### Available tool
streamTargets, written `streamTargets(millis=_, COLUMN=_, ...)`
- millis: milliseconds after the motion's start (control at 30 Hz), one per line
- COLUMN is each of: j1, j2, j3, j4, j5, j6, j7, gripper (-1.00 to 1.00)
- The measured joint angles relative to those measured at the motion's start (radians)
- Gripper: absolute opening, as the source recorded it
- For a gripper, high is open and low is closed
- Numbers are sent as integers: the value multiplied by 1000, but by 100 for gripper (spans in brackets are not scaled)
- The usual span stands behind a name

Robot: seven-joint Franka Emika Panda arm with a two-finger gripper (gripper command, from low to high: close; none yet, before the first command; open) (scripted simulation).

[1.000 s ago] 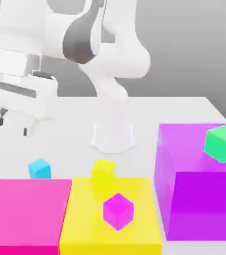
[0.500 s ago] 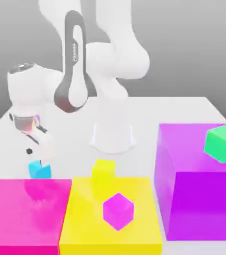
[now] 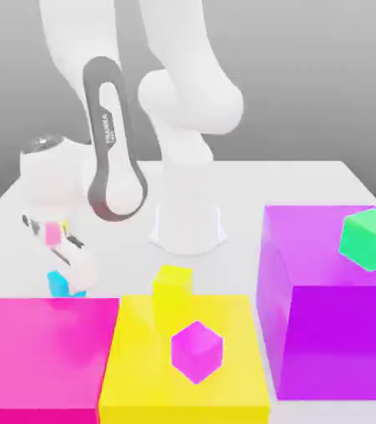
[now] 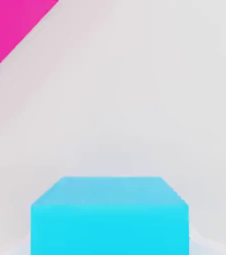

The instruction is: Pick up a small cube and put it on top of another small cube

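Observation:
The small cube [image 3: 55, 283], cyan and matte, rests on the white table just behind the big pink block [image 3: 42, 356]. My gripper [image 3: 67, 284] has come down onto it, and the white hand covers the cube's right side in the exterior view. In the hand view the small cube [image 4: 110, 219] appears very close, sitting on the table, with a corner of the big pink block [image 4: 10, 25] beyond it. The gripper is open over the cube. A small yellow cube [image 3: 172, 286] stands on the table to its right, and a small magenta cube [image 3: 197, 351] sits on the big yellow block [image 3: 142, 364].
A tall purple block [image 3: 332, 331] at the exterior view's right carries a green cube [image 3: 370, 238]. The arm's white base [image 3: 188, 228] stands at the table's middle back. The table's left edge runs close behind the gripper.
The arm swung down from high at the left and lowered the hand onto the cyan cube. The gripper stayed open over it.

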Motion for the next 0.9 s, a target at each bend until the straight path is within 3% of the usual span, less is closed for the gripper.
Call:
streamTargets(millis=167, j1=97, j2=-130, j3=-139, j4=-22, j5=-164, j6=-107, j7=124, gripper=-100)
streamTargets(millis=400, j1=78, j2=-314, j3=-130, j4=-54, j5=-289, j6=-261, j7=218, gripper=-100)
streamTargets(millis=600, j1=153, j2=-422, j3=-40, j4=-46, j5=-290, j6=-379, j7=296, gripper=-100)
streamTargets(millis=900, j1=312, j2=-585, j3=80, j4=-31, j5=-211, j6=-555, j7=366, gripper=-100)
